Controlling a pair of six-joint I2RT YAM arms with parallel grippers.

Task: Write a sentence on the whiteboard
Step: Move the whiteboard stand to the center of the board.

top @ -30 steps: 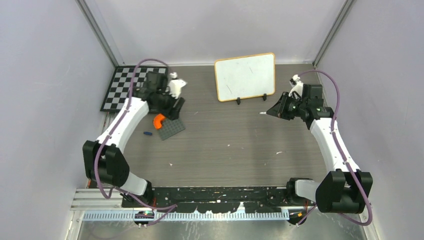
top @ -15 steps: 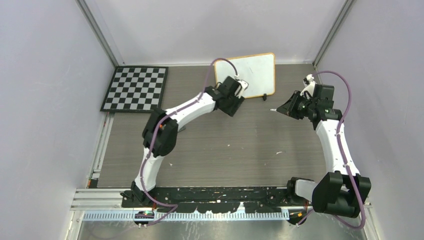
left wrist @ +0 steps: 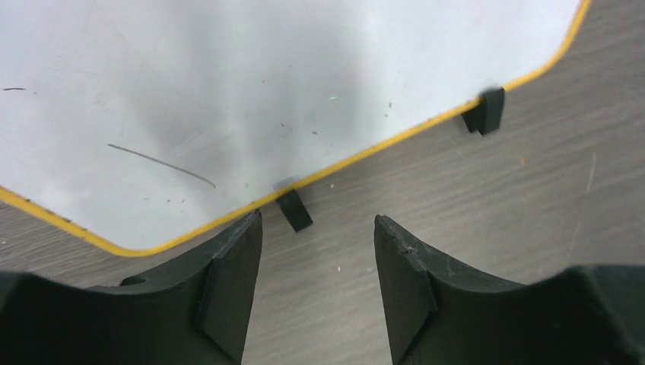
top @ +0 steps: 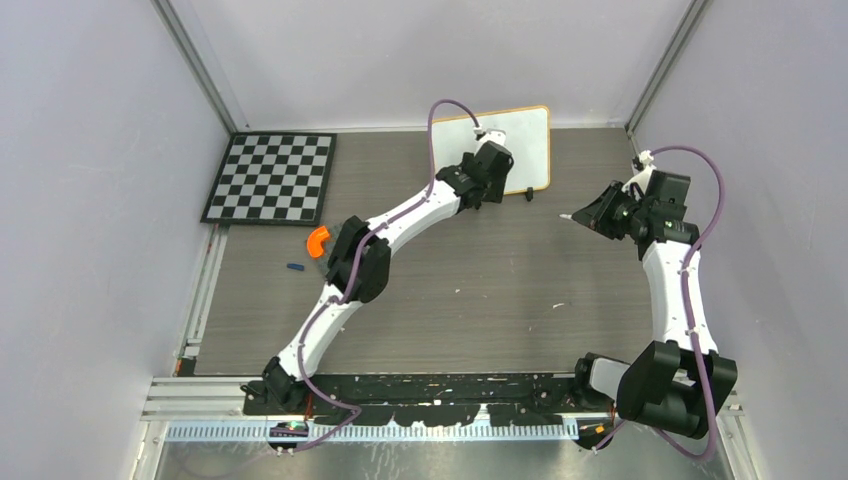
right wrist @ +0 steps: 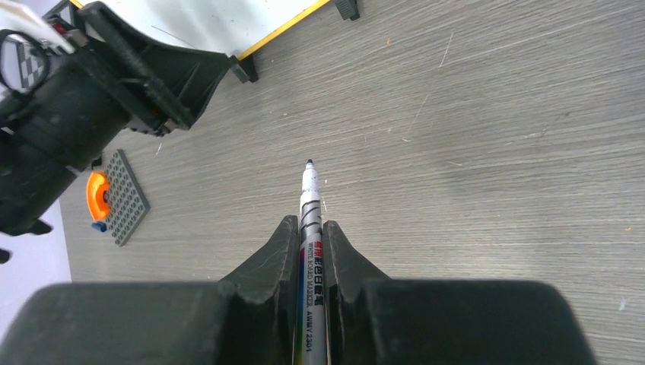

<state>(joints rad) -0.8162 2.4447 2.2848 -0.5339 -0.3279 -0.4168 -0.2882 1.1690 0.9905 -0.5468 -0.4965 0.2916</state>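
Note:
The whiteboard (top: 528, 140) stands at the back of the table on two black feet; its orange-framed lower edge (left wrist: 357, 156) fills the left wrist view. The sentence is not in view: the visible board surface bears only faint dark stray marks (left wrist: 161, 165). My left gripper (top: 487, 178) (left wrist: 316, 228) is open at the board's lower left, its empty fingers just short of one foot (left wrist: 294, 211). To the right, my right gripper (top: 600, 212) (right wrist: 308, 224) is shut on a silver whiteboard marker (right wrist: 309, 205), whose uncapped tip points toward the board, well away from it.
A checkerboard (top: 270, 178) lies at the back left. A grey studded plate (right wrist: 125, 198) with an orange piece (top: 317, 240) and a small blue part (top: 295, 267) sits left of centre. The left arm's elbow (top: 360, 262) spans the middle of the table.
My left arm swung from the studded plate by the checkerboard across to the whiteboard's lower left. The right arm drew back to the right with the marker still gripped.

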